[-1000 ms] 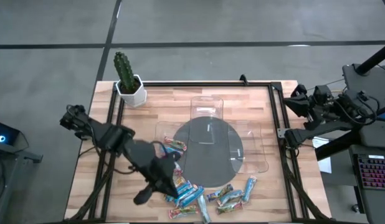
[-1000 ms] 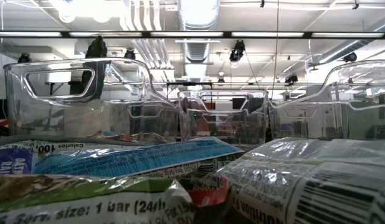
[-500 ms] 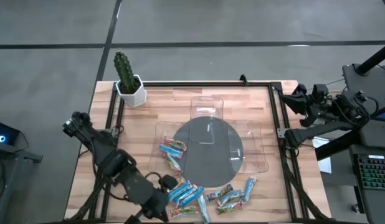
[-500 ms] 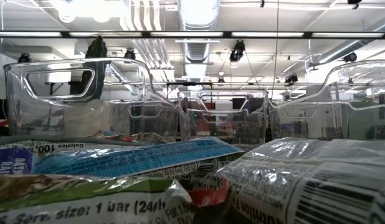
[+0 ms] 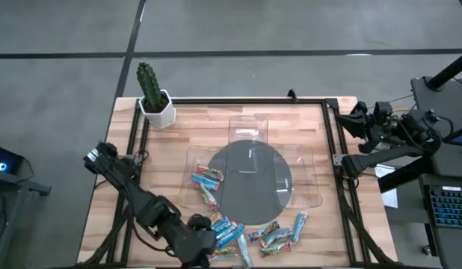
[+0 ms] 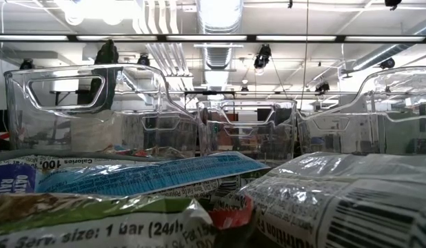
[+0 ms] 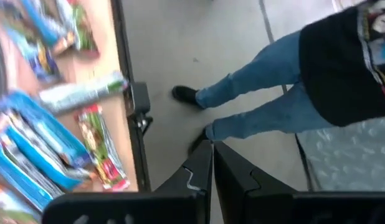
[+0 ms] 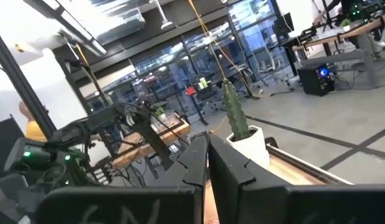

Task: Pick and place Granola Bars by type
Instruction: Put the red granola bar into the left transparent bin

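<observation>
Jaws closed and empty, our left gripper is swinging down from mid-surface to the near edge beside the Granola Bars, which are lying unsorted by the clear trays; our right gripper, jaws closed too, is waiting off the surface's right side.

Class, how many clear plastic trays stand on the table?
3: the left tray and the right tray at the sides of the low view, and the middle tray farther back between them. From above, they ring the dark disc; none looks hidden.
</observation>
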You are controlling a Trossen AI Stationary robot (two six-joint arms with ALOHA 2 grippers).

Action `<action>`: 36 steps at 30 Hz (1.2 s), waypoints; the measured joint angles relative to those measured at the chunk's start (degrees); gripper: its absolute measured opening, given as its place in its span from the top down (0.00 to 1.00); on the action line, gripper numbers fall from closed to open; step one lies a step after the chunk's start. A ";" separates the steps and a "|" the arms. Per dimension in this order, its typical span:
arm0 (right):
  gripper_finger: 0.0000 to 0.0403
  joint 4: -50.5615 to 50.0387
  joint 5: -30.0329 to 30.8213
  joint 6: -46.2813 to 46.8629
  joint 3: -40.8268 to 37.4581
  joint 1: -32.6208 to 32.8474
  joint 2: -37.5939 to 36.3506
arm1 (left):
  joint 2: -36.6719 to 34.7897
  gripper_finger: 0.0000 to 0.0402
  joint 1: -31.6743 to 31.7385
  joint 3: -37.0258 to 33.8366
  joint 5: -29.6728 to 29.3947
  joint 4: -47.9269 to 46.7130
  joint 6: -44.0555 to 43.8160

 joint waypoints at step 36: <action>0.98 -3.91 0.46 0.02 0.00 -0.01 -0.02 | 19.63 1.00 -1.30 -0.04 -1.06 -3.23 -30.27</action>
